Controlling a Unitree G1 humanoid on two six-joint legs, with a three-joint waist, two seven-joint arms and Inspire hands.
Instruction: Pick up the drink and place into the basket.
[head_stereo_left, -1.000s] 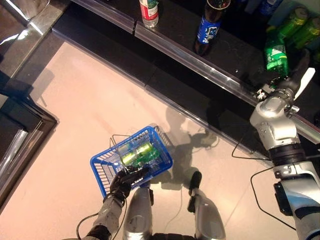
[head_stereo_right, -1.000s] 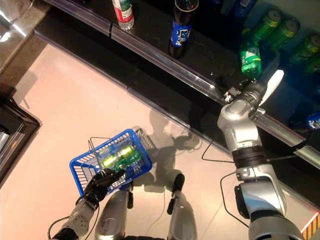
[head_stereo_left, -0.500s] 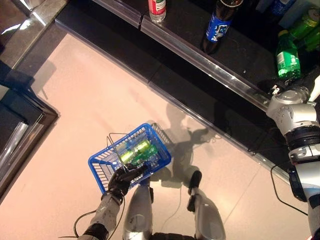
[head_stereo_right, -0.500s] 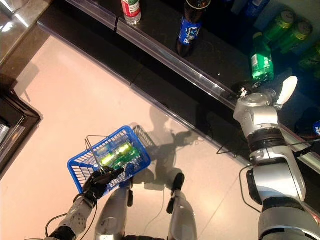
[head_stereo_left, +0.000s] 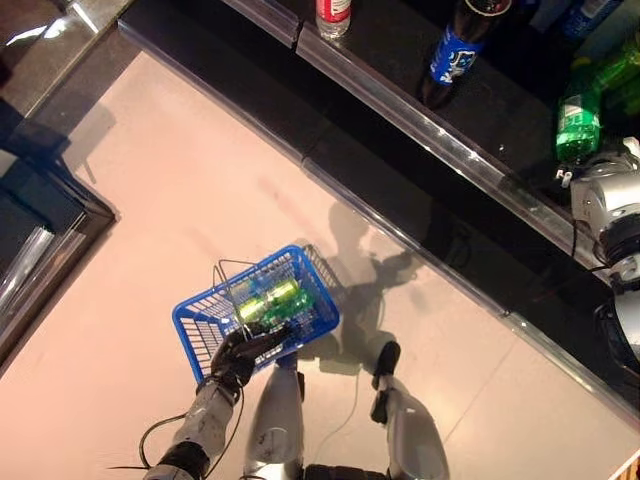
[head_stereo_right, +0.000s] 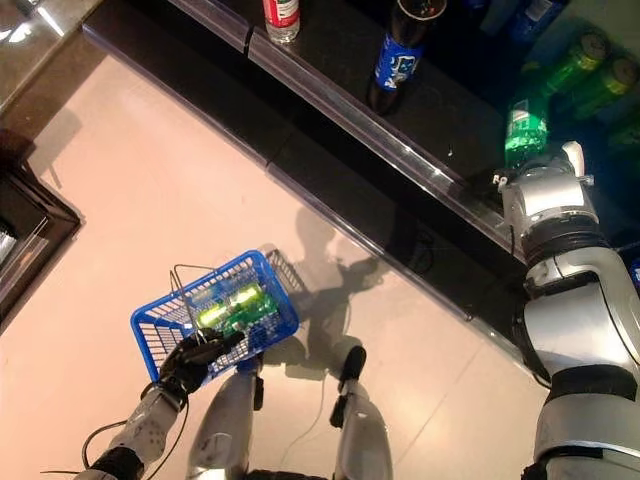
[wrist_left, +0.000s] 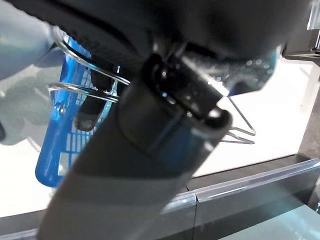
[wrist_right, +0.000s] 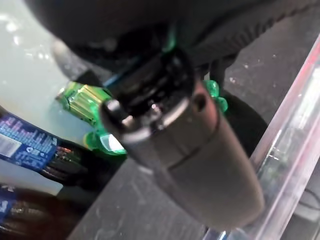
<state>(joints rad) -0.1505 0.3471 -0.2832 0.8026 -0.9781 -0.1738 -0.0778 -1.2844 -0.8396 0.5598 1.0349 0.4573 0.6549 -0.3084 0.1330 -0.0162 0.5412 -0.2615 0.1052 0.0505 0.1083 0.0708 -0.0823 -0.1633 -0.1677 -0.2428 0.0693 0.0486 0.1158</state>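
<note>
The left hand (head_stereo_left: 240, 355) has its fingers curled round the wire handle of the blue basket (head_stereo_left: 205, 322), which hangs low over the pale floor (head_stereo_left: 170, 190) in front of the robot. Inside the basket lie green drinks (head_stereo_left: 272, 300) on their sides, touching each other.

The right arm reaches to the dark shelf (head_stereo_left: 500, 110) at the far right. The right hand (wrist_right: 165, 125) is at a green bottle (head_stereo_left: 577, 115) that lies on its side on the shelf, just behind its clear front rail (head_stereo_left: 420, 120). In the eye views the wrist covers the hand, and in the right wrist view the thumb fills the middle with the green bottle showing just past it; whether the fingers are wide, narrow or closed on the bottle I cannot tell.

Farther left along the shelf stand a dark bottle with a blue label (head_stereo_left: 450, 55) and, near the shelf's far left end, a clear bottle with a red label (head_stereo_left: 332, 12). Green cans (head_stereo_right: 590, 75) stand toward the shelf's back right.
</note>
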